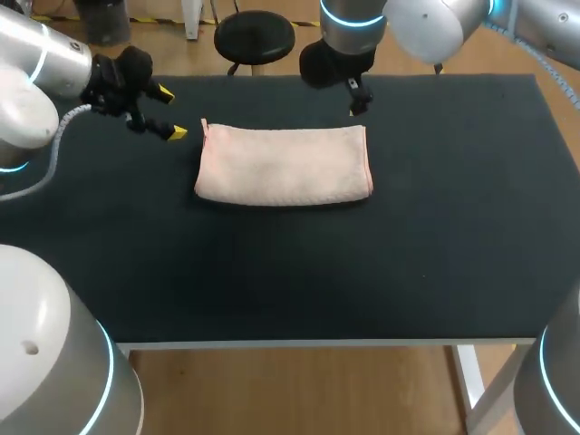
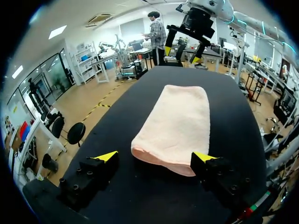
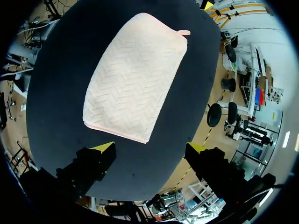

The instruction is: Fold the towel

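Closest in, the pale bulks of the left arm (image 1: 41,362) and right arm (image 1: 555,385) fill the lower corners of the head view. Beyond them is the black worktop (image 1: 453,236).

The towel (image 1: 284,163) lies flat just above the middle of the frame. It is a pink rectangle with its long axis running left to right, and it looks already doubled along its lower edge.

The left hand (image 1: 171,112) hovers at upper left, just off the towel's left short edge and a little above its top corner, clear of the cloth. Its fingers are spread wide and hold nothing. In its wrist view, that short edge sits straight ahead, spanning the gap between the yellow tips.

The right hand (image 3: 150,148) is also open and empty. It hangs over the far long edge by the towel's upper right corner, and one corner shows just ahead of its fingers.

A further fold would likely carry one short end across to the other along the long axis. For that, each hand is nearest its own end, and the left looks squarer to its edge.
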Controlling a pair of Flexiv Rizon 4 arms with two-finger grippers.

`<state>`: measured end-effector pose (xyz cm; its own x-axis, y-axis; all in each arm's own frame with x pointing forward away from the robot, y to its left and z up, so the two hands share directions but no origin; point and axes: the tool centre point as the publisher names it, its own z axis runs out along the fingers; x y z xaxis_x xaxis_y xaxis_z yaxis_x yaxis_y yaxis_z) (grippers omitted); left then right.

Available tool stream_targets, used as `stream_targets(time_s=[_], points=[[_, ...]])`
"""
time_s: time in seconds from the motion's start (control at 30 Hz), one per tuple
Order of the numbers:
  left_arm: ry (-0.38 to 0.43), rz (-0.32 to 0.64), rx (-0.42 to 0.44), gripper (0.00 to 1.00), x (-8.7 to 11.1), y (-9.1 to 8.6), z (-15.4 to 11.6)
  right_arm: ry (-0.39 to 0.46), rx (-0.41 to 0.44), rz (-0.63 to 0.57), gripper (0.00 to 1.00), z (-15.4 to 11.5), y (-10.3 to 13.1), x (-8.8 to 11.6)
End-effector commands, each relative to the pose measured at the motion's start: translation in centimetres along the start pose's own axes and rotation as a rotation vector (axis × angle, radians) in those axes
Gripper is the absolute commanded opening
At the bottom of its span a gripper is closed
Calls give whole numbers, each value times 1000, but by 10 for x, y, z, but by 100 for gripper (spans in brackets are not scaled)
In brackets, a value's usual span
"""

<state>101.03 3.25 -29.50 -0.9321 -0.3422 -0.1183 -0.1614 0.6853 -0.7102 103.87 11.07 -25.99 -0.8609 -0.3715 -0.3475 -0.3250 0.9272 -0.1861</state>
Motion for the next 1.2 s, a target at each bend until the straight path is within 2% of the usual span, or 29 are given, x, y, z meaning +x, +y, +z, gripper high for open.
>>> stream_targets(time_s=[0.03,0.1,0.2,0.3,0.47,0.6,0.77,0.8,0.9,0.97,1.03,1.2], points=[[2,1,1,100,-1,1,0,2,2,-1,100,-1,0,0],[25,29,4,100,1,0,0,2,2,-1,100,-1,0,0],[43,50,47,100,-1,2,-2,42,-131,214,100,-5,1,-18],[71,51,68,100,-3,7,-3,141,-292,465,100,-10,1,-30],[158,143,68,100,5,15,-6,216,-441,818,100,-13,-6,-40],[214,219,58,100,9,19,-8,240,-574,1075,100,-12,-12,-39],[214,219,58,100,9,19,-8,273,-745,1434,100,-12,-17,-31],[214,219,58,100,9,19,-8,252,-748,1516,100,-12,-18,-28],[214,219,58,100,9,19,-8,283,-802,1713,100,-12,-22,-18],[214,219,58,100,9,19,-8,329,-853,1792,100,-14,-24,-10],[214,219,58,100,9,19,-8,381,-888,1699,100,-21,-24,-1],[214,219,58,100,9,19,-8,381,-888,1699,100,-21,-24,-1]])
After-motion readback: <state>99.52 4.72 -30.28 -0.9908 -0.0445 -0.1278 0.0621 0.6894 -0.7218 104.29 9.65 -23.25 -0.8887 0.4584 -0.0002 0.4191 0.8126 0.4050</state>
